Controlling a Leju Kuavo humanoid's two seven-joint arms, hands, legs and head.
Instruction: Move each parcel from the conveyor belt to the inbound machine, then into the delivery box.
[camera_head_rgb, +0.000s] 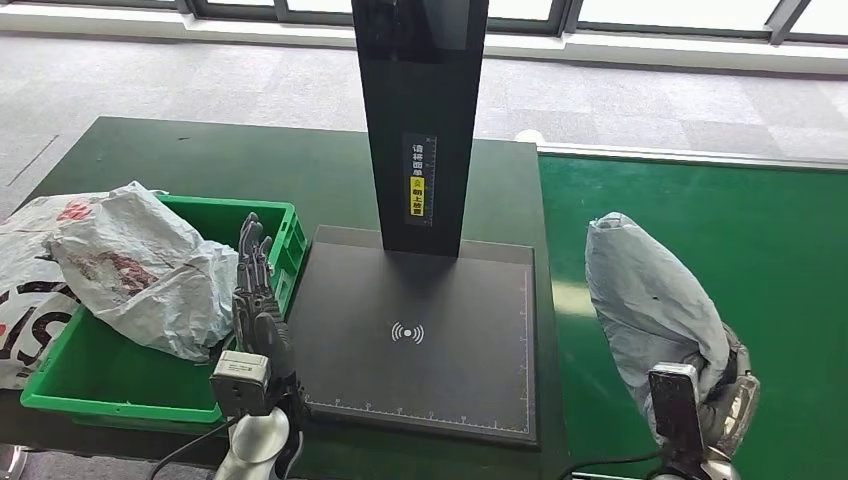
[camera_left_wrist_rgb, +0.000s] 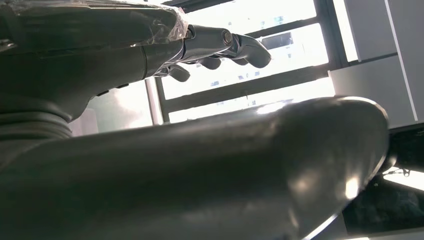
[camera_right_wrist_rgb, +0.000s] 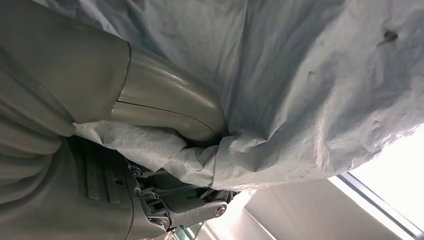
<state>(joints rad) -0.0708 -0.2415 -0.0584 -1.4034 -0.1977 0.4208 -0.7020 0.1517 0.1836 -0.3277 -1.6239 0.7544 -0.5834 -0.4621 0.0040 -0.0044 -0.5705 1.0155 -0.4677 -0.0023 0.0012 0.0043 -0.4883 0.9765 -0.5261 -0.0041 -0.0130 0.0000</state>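
Note:
A grey plastic parcel (camera_head_rgb: 650, 295) stands up over the green conveyor belt (camera_head_rgb: 780, 250) at the right, gripped at its lower end by my right hand (camera_head_rgb: 728, 392). The right wrist view shows the thumb (camera_right_wrist_rgb: 165, 107) pressed into the parcel's crumpled wrap (camera_right_wrist_rgb: 310, 85). My left hand (camera_head_rgb: 256, 290) is raised beside the green delivery box (camera_head_rgb: 100, 375), fingers straight and apart, holding nothing. The left wrist view shows its fingers (camera_left_wrist_rgb: 235, 45) spread against bright windows. The black inbound machine's scan plate (camera_head_rgb: 415, 335) lies between my two hands, bare, with its tall black post (camera_head_rgb: 418, 120) behind.
A crumpled grey-white parcel lies in the delivery box, and another white bag (camera_head_rgb: 25, 290) hangs over its left side. The dark green table (camera_head_rgb: 230, 165) carries box and machine. Grey carpet and windows lie beyond.

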